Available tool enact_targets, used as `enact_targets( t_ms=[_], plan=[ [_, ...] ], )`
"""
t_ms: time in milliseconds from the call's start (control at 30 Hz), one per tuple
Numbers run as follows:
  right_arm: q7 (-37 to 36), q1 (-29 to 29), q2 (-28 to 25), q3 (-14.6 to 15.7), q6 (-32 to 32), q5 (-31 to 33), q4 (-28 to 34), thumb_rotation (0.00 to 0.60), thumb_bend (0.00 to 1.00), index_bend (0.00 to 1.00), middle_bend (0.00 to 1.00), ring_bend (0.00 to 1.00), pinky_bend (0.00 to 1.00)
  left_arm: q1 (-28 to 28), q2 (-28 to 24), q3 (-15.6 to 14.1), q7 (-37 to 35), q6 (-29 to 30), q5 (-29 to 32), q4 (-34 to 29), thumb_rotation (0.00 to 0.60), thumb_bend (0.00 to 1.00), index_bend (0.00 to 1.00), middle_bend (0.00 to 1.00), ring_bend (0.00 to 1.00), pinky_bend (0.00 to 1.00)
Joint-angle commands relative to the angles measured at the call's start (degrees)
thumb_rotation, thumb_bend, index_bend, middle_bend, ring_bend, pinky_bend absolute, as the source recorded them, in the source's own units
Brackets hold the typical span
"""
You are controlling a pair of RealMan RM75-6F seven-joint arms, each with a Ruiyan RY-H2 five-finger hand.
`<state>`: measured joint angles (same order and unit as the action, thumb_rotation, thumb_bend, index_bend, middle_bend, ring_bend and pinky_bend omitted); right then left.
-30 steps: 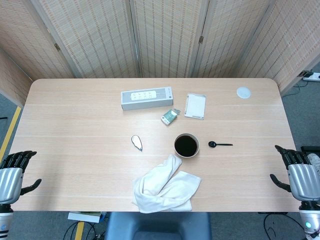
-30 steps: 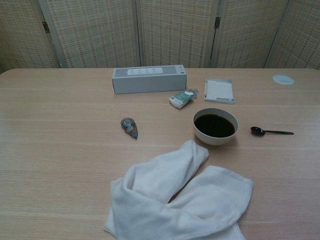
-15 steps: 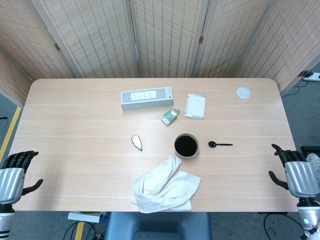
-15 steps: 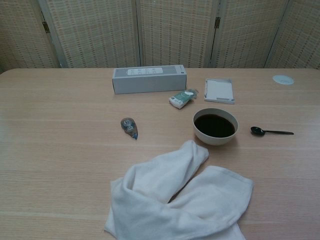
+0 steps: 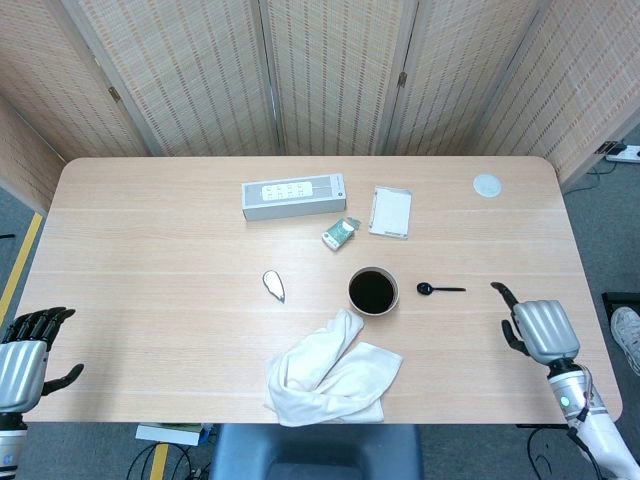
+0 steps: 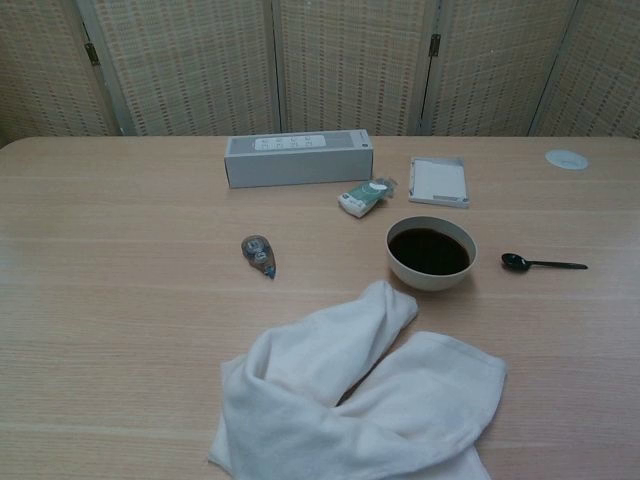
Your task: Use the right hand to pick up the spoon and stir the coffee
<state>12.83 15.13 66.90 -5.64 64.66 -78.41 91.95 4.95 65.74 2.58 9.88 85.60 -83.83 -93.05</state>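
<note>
Pale wooden tabletop (image 5: 150, 300) before woven folding screens; near its middle, a round cream cup of dark coffee (image 5: 373, 291), (image 6: 431, 253); just to the cup's right, apart from it, a small black spoon (image 5: 439, 289), (image 6: 541, 264) lying flat, bowl toward the cup, handle pointing right. Silver right hand (image 5: 540, 328) above the tabletop's near right part, well apart from the spoon, fingers apart, holding nothing; seen in head view only. Silver left hand (image 5: 24, 345) off the tabletop's near left edge, dark fingers loosely spread, empty. In front of the cup, touching its near side, a crumpled white cloth (image 5: 330, 372); left of the cup, a small teardrop-shaped object (image 5: 273, 285); behind, a long grey box (image 5: 294, 197), a green-and-white packet (image 5: 341, 233), a flat white rectangular tray (image 5: 390, 212); at the far right corner, a small white disc (image 5: 487, 184).
</note>
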Motion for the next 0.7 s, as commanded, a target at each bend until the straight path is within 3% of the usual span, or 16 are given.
enact_targets(
  t_ms=[33,333,700],
  plan=[
    [2.3,4.15,2.29,-0.52,-5.88,3.01,-1.33,0.6,0.67,0.2,0.95,1.0,0.97,-0.12,0.0,-0.08,-0.16,0.09,-0.03,0.09,0.6,0.22,0.22,0.22,0.19,0.19],
    [3.55,10.25,8.04,-0.72,-14.37,7.44,-6.71,0.6,0.78,0.22,1.0,1.0,1.0,-0.7,-0.27,-0.29,-0.53,0.38,0.2,0.26,0.6,0.22,0.22,0.21,0.19,0.19],
    [1.79,15.03,14.5,-1.03,-19.88,10.64,-15.02,0.6,0.79,0.22,1.0,1.0,1.0,-0.97,-0.32,-0.47,-0.73,0.26,0.25,0.34,0.6,0.22,0.22,0.21,0.19,0.19]
  ],
)
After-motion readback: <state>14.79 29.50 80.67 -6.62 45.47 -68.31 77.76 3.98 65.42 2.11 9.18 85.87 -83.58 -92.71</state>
